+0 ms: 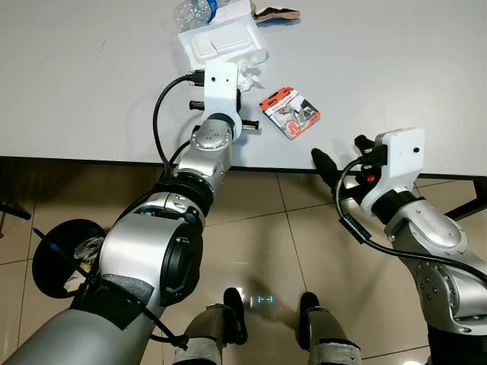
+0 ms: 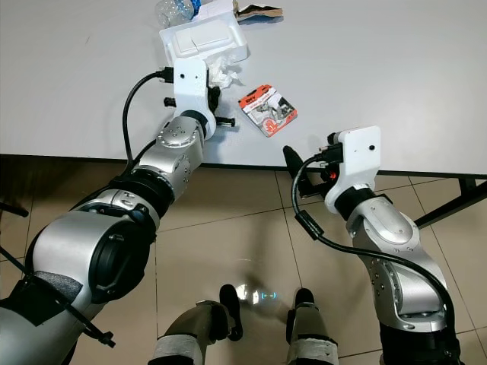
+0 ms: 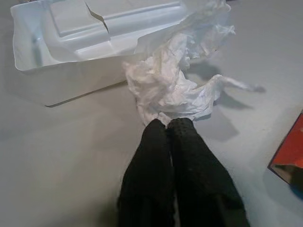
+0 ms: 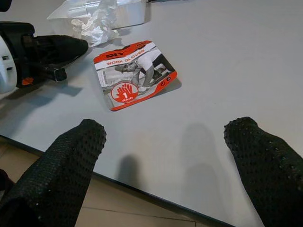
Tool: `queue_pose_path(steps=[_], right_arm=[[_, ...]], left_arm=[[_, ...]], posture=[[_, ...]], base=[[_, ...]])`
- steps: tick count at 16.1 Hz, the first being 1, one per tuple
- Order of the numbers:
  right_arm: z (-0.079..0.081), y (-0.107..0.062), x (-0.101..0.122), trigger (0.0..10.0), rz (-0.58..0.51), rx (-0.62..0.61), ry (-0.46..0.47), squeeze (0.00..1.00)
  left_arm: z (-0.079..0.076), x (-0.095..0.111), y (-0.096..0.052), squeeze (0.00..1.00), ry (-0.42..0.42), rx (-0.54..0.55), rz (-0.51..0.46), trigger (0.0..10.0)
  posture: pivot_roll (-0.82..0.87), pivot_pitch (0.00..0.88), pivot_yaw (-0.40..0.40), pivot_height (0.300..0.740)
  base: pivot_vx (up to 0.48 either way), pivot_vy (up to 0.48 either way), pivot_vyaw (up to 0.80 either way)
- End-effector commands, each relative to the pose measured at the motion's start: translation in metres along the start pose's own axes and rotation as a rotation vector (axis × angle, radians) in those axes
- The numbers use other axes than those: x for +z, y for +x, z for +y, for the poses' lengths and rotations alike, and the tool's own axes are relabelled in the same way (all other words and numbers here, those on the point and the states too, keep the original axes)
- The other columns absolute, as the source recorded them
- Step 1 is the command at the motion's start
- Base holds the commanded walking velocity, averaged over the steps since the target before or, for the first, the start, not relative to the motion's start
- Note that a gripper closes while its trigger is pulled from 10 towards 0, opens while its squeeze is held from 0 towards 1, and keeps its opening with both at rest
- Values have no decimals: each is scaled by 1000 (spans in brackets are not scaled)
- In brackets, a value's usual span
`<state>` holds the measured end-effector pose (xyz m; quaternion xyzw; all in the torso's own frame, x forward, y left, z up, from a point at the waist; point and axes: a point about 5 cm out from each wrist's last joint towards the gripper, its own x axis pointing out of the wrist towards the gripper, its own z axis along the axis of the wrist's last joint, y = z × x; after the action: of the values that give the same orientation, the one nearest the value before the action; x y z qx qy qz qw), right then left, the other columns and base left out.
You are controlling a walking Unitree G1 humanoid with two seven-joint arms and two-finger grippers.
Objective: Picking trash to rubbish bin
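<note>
A crumpled white tissue (image 3: 175,80) lies on the grey table (image 1: 76,84) beside a white foam tray (image 1: 223,44). My left gripper (image 3: 168,124) reaches over the table, its two black fingers pressed together with the tissue just beyond their tips. A red work-gloves packet (image 4: 135,73) lies flat to the right of the tissue. My right gripper (image 4: 165,137) hovers at the table's front edge, open wide and empty, pointing at the packet from a short way off. A black round bin (image 1: 61,255) with trash in it stands on the floor at the left.
A crushed clear bottle (image 1: 194,11) and a brown torn wrapper (image 1: 278,13) lie behind the foam tray at the table's far side. Tiled floor (image 1: 266,243) runs under the table edge, with my own feet below.
</note>
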<state>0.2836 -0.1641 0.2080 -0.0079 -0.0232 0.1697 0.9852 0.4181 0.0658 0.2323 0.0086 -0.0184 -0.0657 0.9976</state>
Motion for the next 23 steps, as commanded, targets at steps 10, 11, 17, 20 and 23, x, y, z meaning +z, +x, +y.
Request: queue_pose_path(steps=[10,11,17,20,23], right_arm=[[2,2,-3,10000,4,-1,13,0],[1,3,-3,10000,1,-6,14,0],[-2,7,-4,10000,-9,-20,19,0],[-2,8,-4,10000,-14,-19,21,0],[-1,8,-4,10000,-14,-18,23,0]], left_arm=[[0,2,0,0,81,2,-28,10000],[-1,5,0,0,96,0,-49,10000],[-15,36,-2,0,150,-58,-281,10000],[-16,38,-2,0,145,-82,-291,1882],[-12,37,-2,855,176,-55,-284,10000]], posture=[[-194,327,133,740],[-193,326,134,740],[-167,318,136,740],[-161,317,138,740],[-160,318,138,740]], base=[[0,0,0],[0,0,0],[0,0,0],[0,0,0],[0,0,0]])
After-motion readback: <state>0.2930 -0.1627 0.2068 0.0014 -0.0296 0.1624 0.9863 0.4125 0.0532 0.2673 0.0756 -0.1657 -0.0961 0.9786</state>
